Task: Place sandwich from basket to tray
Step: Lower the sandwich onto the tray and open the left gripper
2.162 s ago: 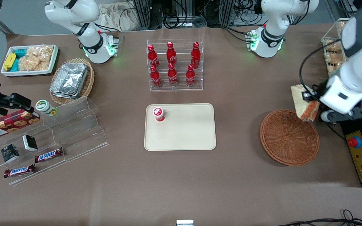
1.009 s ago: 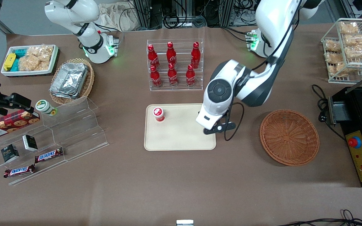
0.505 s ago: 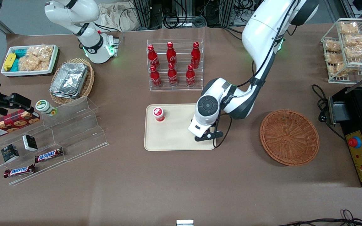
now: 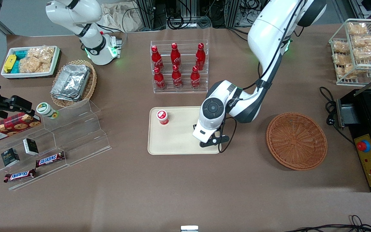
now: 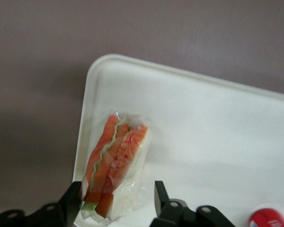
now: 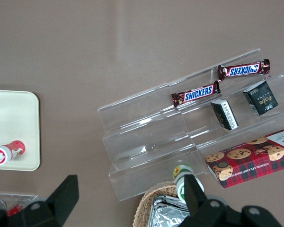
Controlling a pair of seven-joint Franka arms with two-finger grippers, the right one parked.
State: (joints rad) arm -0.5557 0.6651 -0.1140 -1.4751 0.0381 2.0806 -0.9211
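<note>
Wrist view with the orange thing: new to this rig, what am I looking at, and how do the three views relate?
Two white robot arms stand at a brown table; only one is working. The front view looks down at the table from facing the arms. The other two come from cameras mounted at each arm's wrist.

The orange thing is a wrapped sandwich. In that wrist view the working arm's gripper has its black fingers open on either side of it, with gaps showing, and the sandwich lies on the cream tray near a corner. In the front view the gripper sits low over the tray, hiding the sandwich. The basket beside the tray is empty, and a small red-capped bottle stands on the tray.
</note>
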